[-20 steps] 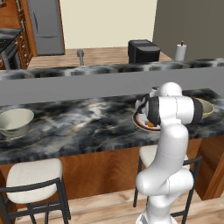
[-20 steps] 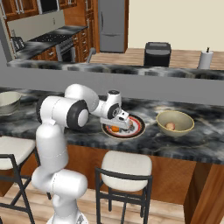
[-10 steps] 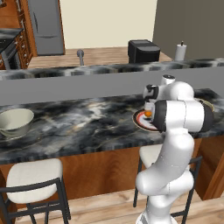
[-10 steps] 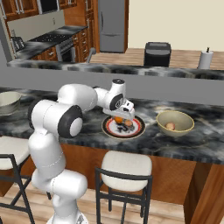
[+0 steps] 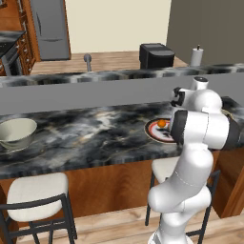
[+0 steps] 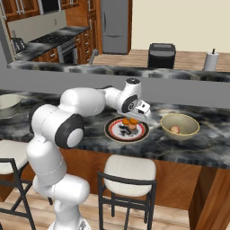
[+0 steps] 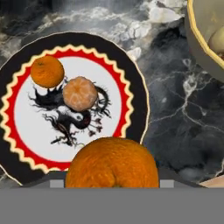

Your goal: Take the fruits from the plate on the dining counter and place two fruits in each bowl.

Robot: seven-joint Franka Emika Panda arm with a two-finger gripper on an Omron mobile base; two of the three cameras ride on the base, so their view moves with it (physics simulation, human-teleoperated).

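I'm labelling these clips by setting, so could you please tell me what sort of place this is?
A home kitchen, rendered: a marbled dining counter with stools, a refrigerator and a stove behind.

A black toaster [image 6: 161, 55], a paper-towel roll [image 6: 211, 61] and two cushioned stools [image 6: 128, 173].

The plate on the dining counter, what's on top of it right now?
Two oranges rest on the plate beside its dark centre marks. A third orange sits in the claw above the near rim, hiding the plate beneath.
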